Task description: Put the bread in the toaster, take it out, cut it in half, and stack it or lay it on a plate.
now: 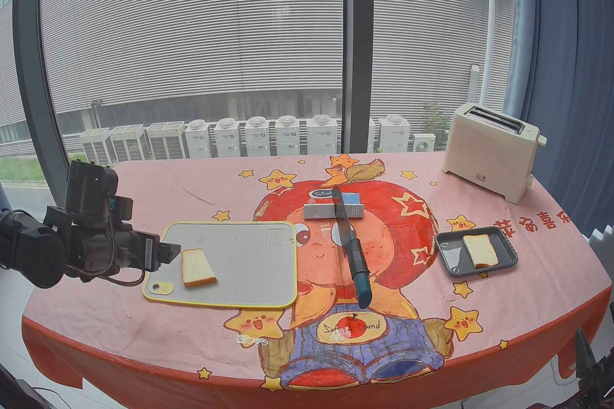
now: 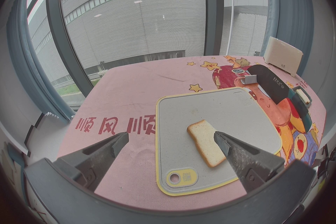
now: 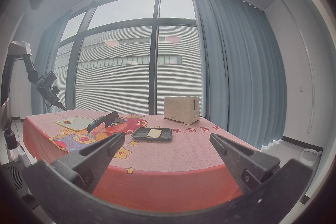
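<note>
The half slice of bread [image 1: 197,267] lies flat on the cutting board [image 1: 249,263], at the end nearest the robot's left side. The left tool [image 1: 173,252] hangs just beside it, low over the board's left edge, pointing forward across the worktop [image 1: 192,193]. Its fingers [image 2: 241,158] are spread wide and hold nothing. In the left wrist view the bread sits off-centre in the gap, close to one finger (whether that finger touches the crust I cannot tell).

The bread's long axis runs from the window side toward the robot, so it lies roughly along the tool's approach. The fingers would likely close across its shorter width.

The other half [image 1: 480,250] already rests on the dark plate [image 1: 453,255], well apart to the right, past the knife [image 1: 352,250]. The right tool [image 3: 166,137], also wide open and empty, hangs back off the worktop's right corner. So the left arm is far nearer for this pick.
</note>
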